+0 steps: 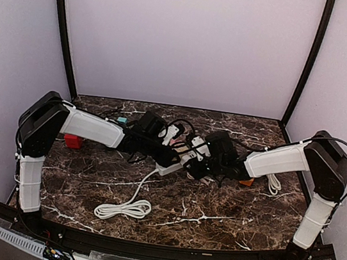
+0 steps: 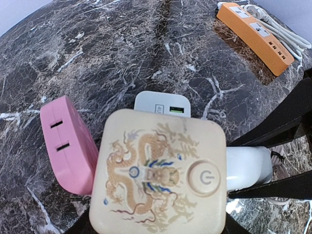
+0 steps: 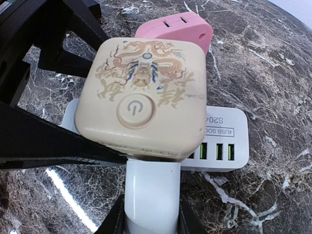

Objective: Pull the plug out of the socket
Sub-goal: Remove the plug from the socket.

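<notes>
- Where did the white plug point(image 3: 148, 195) lie from your claws?
- Mid-table, jutting from the cube socket's point(image 3: 141, 92) right face. Your right gripper point(image 3: 148, 219) clamped it; your left gripper point(image 2: 157, 226) pinched the socket. Axis ran left-right, so I judged a rightward pull.

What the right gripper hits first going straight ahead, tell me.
Probably the cream dragon-printed socket cube: the right gripper is shut on the white plug, which already looks seated in it.
</notes>
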`<state>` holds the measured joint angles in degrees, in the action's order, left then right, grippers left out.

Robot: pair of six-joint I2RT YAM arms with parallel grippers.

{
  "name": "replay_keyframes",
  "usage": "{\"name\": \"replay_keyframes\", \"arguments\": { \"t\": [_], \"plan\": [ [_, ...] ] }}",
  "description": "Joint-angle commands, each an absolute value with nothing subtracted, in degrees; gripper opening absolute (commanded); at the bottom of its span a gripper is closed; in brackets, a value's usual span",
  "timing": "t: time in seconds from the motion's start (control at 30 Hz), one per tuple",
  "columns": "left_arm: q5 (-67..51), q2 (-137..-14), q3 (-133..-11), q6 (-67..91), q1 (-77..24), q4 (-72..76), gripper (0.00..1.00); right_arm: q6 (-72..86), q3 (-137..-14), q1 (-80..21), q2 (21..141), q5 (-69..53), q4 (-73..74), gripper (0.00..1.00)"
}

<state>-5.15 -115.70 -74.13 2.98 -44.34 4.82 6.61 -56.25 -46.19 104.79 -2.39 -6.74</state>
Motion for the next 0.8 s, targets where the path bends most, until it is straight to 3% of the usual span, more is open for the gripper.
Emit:
{"name": "replay_keyframes", "arguments": {
  "t": [0.0, 0.1, 0.27, 0.5, 0.77],
  "plan": [
    [2.5, -118.3, -74.5, 5.0, -41.7, -0.8, 0.21, 11.4, -51.1, -48.5, 107.0, -4.5, 2.8, 0.00],
    [2.6, -118.5, -74.7, 5.1, -41.6, -1.4, 0.20, 12.9, -51.4, -48.7, 106.7, -0.9, 4.0, 0.00],
    [2.6, -118.8, -74.9, 5.1, -41.3, -1.7, 0.19, 8.2, -51.2, -48.8, 103.9, -9.4, 5.4, 0.00],
    [2.5, -118.7, -74.5, 4.8, -41.2, -1.9, 0.17, 0.8, -53.1, -47.3, 103.8, -9.7, 8.4, 0.00],
    [3.9, -119.0, -75.0, 6.2, -40.9, -3.0, 0.16, 13.2, -55.3, -49.3, 105.5, -1.0, 8.3, 0.00]
  ]
}}
